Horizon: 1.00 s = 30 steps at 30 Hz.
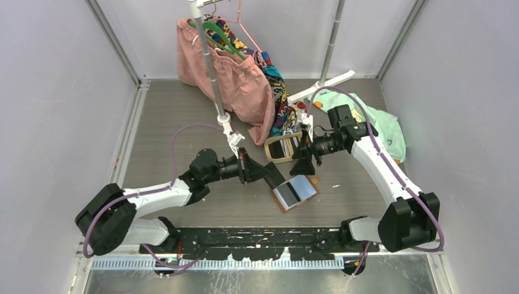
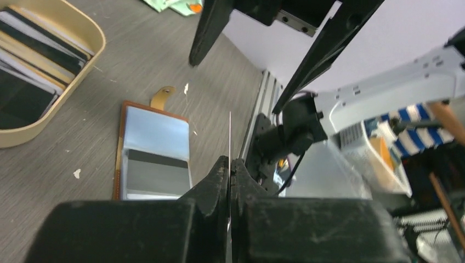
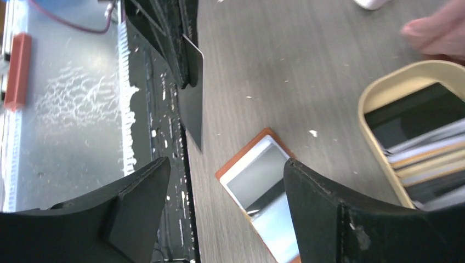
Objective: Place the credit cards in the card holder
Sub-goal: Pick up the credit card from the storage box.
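Note:
The card holder (image 1: 295, 192) lies open on the table, tan-brown edged with greyish and bluish pockets; it also shows in the left wrist view (image 2: 155, 153) and the right wrist view (image 3: 263, 186). My left gripper (image 1: 264, 171) is shut on a dark credit card (image 1: 275, 176), held on edge just left of the holder and seen as a thin line between the jaws (image 2: 230, 142). The same card (image 3: 192, 104) shows in the right wrist view. My right gripper (image 1: 304, 164) is open and empty, hovering between the holder and the beige tray (image 1: 269, 149).
The oval beige tray (image 2: 93, 33) holds several more cards (image 3: 417, 137). A clothes rack with a pink garment (image 1: 226, 73) and a green cloth (image 1: 385, 125) stand at the back. A metal rail (image 1: 245, 236) runs along the near edge.

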Available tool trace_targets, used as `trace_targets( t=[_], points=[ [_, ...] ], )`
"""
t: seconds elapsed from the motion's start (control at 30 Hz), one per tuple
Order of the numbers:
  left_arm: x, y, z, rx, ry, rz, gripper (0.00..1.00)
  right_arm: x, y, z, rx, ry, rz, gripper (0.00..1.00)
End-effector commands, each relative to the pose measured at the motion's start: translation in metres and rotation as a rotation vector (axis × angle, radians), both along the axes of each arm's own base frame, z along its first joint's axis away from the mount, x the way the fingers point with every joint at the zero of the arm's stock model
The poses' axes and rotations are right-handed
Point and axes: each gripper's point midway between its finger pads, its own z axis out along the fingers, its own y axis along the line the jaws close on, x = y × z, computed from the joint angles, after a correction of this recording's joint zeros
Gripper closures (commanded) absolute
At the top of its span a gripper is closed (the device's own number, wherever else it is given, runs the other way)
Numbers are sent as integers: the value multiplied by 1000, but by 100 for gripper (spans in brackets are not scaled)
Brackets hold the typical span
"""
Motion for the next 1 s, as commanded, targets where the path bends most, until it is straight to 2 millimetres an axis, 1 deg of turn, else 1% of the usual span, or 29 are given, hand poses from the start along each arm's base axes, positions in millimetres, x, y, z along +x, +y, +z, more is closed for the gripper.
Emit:
trace_targets(
  t=[0.0,0.1,0.2,0.33,0.5,0.53,0.6,0.67,0.77,0.83,0.9,0.97],
  points=[
    [-29,-1,1,142,-149,-208,100,-28,13,-12,-17,-112,166,19],
    [-34,-6,12,131,-196,-262,100,-32,25,-17,-21,-110,201,20],
    [-36,-11,17,131,-219,-293,100,-40,33,-19,-9,-100,240,25],
    [-37,-17,20,123,-231,-315,100,-49,42,-16,31,-66,272,44],
    [-36,-21,26,93,-240,-311,100,-54,48,-20,18,-35,288,70],
    [-36,-22,26,91,-239,-310,100,-56,49,-19,22,-30,297,78],
    [-35,-21,26,83,-240,-300,100,-61,49,-16,29,-28,319,97],
    [-36,-19,27,70,-241,-286,98,-64,48,-14,32,-36,335,99],
    [-36,-14,21,67,-228,-257,80,-64,47,-10,31,-37,333,99],
    [-39,-11,19,54,-226,-254,72,-63,46,-6,39,-32,325,99],
    [-42,-8,17,36,-222,-247,68,-63,46,-3,47,-28,321,99],
    [-43,-5,17,15,-226,-234,67,-63,45,-3,51,-24,319,99]
  ],
)
